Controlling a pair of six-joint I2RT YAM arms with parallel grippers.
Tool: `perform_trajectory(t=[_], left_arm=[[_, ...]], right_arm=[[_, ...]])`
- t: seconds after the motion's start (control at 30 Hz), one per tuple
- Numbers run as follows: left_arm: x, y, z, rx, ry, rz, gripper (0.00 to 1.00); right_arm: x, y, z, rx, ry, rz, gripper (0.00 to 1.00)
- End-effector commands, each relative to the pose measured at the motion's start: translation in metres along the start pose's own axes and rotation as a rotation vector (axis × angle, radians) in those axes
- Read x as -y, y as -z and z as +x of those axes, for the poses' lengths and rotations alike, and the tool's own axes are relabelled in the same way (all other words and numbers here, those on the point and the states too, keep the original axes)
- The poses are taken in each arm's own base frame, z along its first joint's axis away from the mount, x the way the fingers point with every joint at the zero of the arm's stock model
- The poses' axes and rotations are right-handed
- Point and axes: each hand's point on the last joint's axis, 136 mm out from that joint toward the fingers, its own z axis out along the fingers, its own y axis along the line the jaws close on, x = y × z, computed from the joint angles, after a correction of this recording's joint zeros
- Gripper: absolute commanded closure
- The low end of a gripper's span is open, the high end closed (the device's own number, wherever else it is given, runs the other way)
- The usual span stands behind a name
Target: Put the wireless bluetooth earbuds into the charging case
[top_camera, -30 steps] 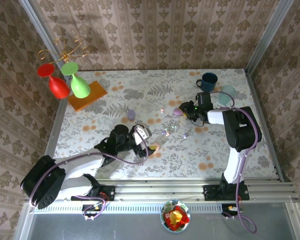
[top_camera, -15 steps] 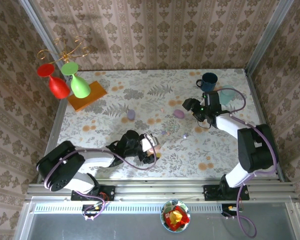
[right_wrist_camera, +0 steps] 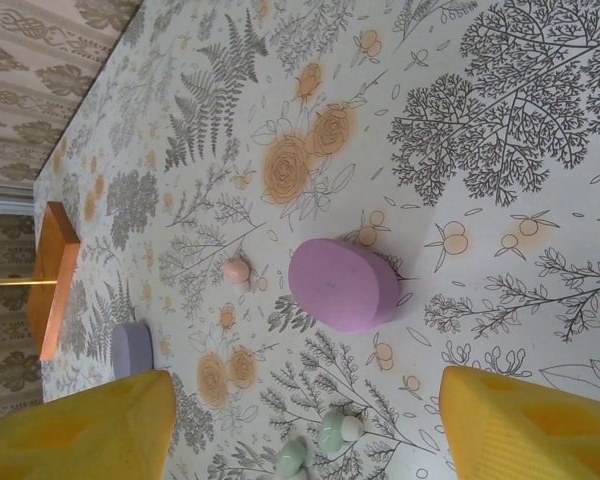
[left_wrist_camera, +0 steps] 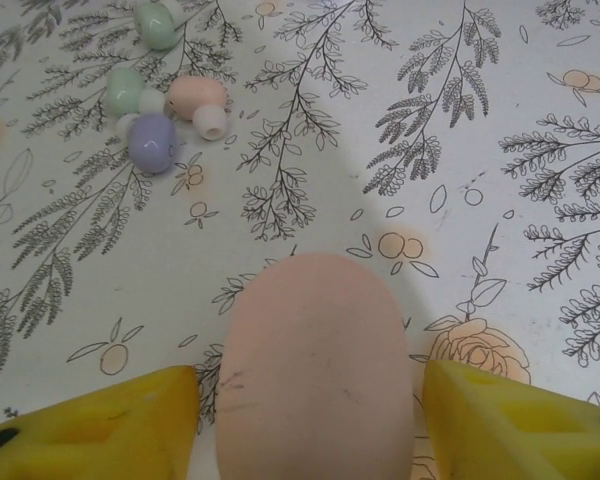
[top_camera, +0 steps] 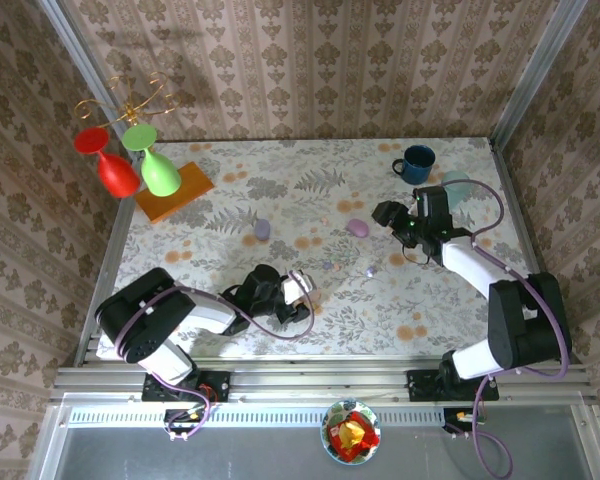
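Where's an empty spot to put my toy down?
Free: the far strip between the orange block and blue mug, and the near strip this side of the earbuds. Crowded: the middle, around those buds and the purple case.

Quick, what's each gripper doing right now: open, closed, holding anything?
Left gripper: open, straddling the peach case, with a gap on each side.
Right gripper: open, holding nothing.
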Motion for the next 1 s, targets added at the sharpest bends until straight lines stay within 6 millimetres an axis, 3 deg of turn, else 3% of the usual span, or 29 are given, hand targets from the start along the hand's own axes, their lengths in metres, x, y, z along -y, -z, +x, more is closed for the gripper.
perform_trajectory(t=[0.0,0.07,0.33,0.43,0.53,0.7,0.97], left_arm=[[-0.001,0.002,-0.003,0.037,0.006,0.002,0.51],[0.0,0.004,-0.005,0.06,0.015,0.018,0.59],[0.002,0.01,-0.018,0.106,0.003,0.041,0.64],[0.001,0.016,-0.03,0.133,-0.007,0.041,0.64],[0.0,0.025,-0.048,0.164,-0.033,0.041,0.64],[-0.006,0.043,-0.088,0.258,-0.088,0.017,0.64],[-0.009,0.066,-0.138,0.39,-0.127,0.007,0.64]], right_arm=[[0.007,0.01,0.002,0.013,0.007,0.022,0.29],[0.001,0.018,-0.001,0.035,0.015,0.008,0.29],[-0.001,0.032,0.006,0.027,0.029,-0.004,0.3],[-0.011,0.038,0.016,-0.016,0.049,-0.056,0.31],[-0.031,0.045,0.035,-0.118,0.083,-0.16,0.31],[-0.069,0.064,0.089,-0.364,0.176,-0.346,0.29],[-0.111,0.08,0.128,-0.453,0.221,-0.504,0.28]])
